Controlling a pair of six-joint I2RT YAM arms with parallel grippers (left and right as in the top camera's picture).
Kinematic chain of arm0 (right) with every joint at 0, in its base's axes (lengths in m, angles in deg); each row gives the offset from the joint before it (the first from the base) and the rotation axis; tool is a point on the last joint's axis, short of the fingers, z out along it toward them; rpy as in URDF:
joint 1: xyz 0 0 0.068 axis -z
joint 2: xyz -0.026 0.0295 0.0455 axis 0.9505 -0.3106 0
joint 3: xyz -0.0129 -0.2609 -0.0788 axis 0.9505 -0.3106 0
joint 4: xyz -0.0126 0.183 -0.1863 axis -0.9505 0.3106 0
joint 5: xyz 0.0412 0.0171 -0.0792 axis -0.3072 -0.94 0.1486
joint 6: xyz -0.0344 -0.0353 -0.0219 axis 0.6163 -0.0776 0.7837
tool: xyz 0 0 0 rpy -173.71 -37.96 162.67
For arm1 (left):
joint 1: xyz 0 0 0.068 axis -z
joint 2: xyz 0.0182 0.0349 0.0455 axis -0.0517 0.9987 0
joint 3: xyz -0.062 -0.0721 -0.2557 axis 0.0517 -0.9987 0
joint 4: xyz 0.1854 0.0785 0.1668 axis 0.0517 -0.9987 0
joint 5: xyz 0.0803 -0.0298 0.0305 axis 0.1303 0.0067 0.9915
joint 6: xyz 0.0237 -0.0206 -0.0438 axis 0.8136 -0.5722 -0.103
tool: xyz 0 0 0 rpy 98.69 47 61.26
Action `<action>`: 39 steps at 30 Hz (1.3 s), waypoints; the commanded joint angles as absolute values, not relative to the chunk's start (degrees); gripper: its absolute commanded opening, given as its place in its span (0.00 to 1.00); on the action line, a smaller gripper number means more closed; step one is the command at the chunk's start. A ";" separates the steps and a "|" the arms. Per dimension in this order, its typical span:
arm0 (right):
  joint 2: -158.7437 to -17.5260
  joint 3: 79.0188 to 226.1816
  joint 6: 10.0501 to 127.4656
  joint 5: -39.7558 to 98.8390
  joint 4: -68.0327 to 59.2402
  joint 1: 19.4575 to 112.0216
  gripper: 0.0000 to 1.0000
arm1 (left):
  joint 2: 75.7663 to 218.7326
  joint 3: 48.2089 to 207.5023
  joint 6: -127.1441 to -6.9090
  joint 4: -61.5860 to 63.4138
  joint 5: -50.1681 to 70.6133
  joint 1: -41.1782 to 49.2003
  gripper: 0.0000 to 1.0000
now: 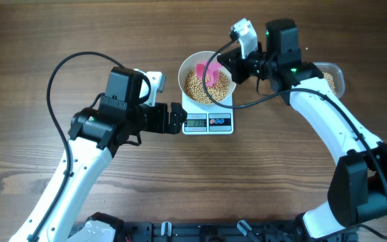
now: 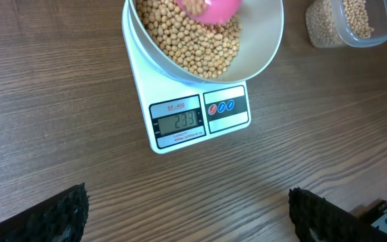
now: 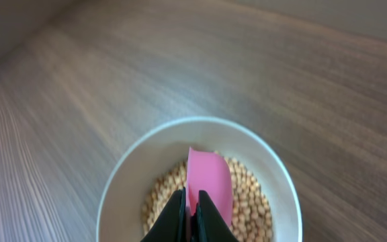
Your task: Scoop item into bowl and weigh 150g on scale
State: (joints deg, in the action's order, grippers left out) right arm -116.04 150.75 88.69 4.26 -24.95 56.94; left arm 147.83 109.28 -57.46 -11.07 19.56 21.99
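Round white glossy bowl [image 2: 264, 50] sits on the small white square scale [image 2: 144, 84], covering most of its platform. The bowl is filled with small round tan beans [image 2: 193, 44], matte and pea-like. The scale's front strip has a grey LCD [image 2: 177, 122] whose digits are lit but not sharp enough to trust, and a pale button panel [image 2: 221, 107] with red and blue dots. Right tool [image 3: 193, 218] is clamped tight on the handle of a smooth pink plastic scoop [image 3: 209, 180]; the scoop blade lies over the beans, with the handle hidden behind the black fingers. Left tool [image 1: 178, 118] is at 9 o'clock of the scale, gaping wide and holding nothing; in its wrist view only the textured black fingers [image 2: 59, 215] show, cut off at the bottom edge. Clear rounded plastic tub [image 2: 385, 27] holding more beans is at 3 o'clock of the bowl, partly covered by the right arm overhead. Brown wood-grain worktop [image 1: 32, 40].
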 commanded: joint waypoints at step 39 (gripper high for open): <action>-114.72 150.73 65.02 -16.54 -40.95 70.82 0.04 | 147.94 108.88 -56.57 -10.92 18.86 22.23 1.00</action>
State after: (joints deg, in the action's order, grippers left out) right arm -116.04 150.75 66.11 -14.99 -39.66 70.45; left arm 147.83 109.28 -57.46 -11.10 19.56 21.99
